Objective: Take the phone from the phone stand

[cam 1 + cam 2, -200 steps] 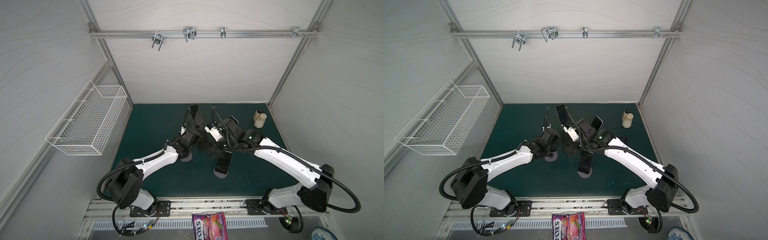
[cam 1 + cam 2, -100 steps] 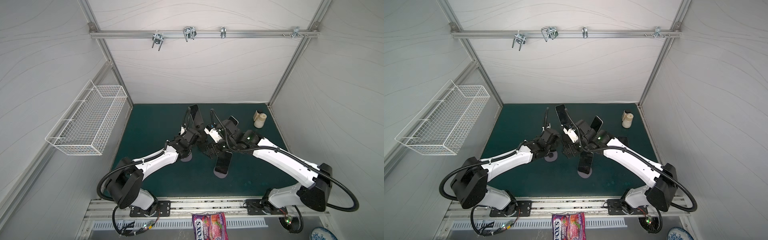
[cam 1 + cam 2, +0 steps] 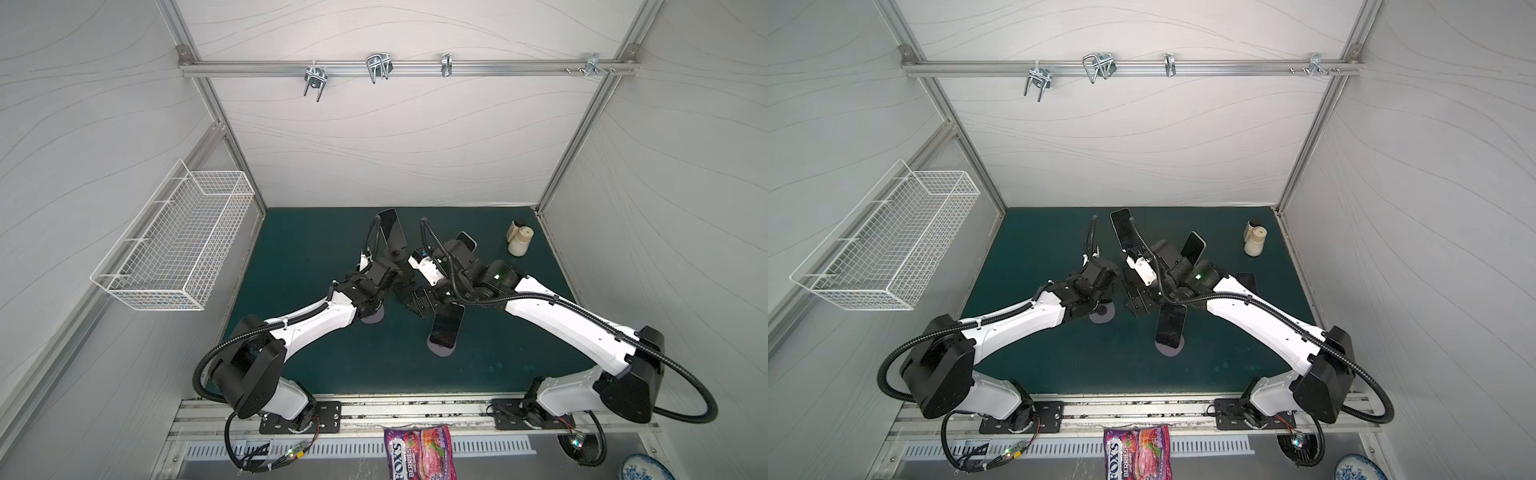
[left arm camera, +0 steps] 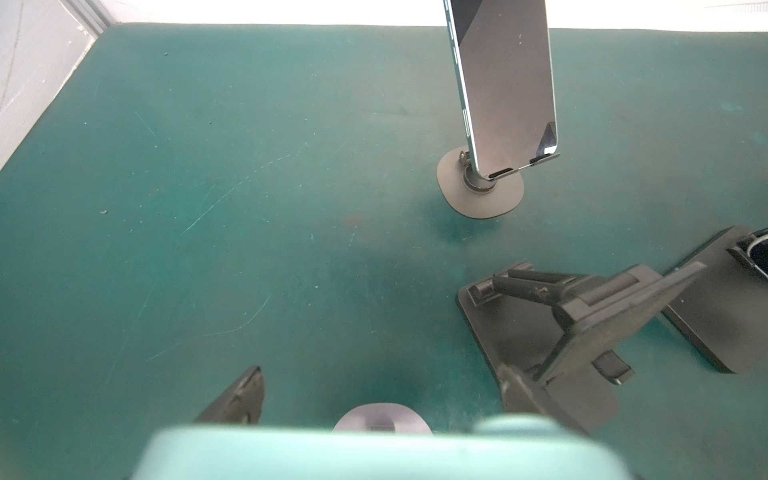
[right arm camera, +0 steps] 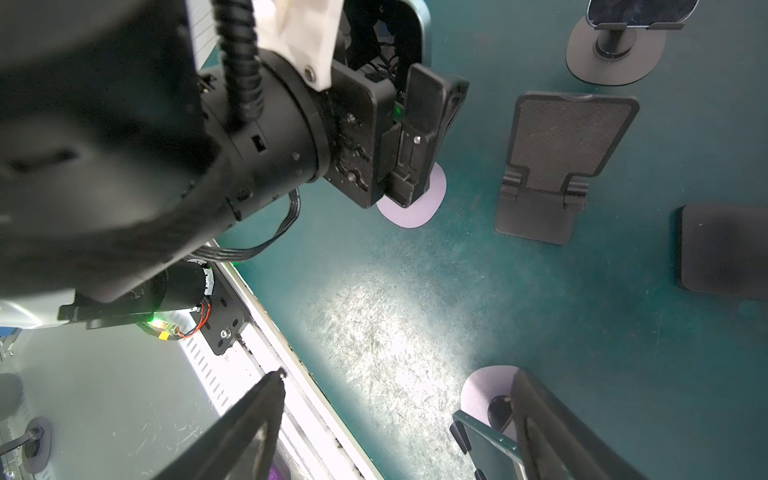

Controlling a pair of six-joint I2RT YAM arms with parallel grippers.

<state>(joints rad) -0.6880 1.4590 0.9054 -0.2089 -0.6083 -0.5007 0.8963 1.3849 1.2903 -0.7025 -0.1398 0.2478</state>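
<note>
Shows left gripper (image 4: 380, 374) gaping empty over lilac base (image 4: 382, 415); right gripper (image 5: 399, 374) parted, unladen, beside near phone (image 5: 486, 451).

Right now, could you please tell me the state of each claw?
Left claw: open, holding nothing.
Right claw: open, holding nothing.

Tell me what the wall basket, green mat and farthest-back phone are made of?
The wire basket looks like white-coated metal, thin bars in a grid. The mat seems rubbery: matte, scratched. The phone looks glassy, mirror-shiny, with a metal-looking edge.
</note>
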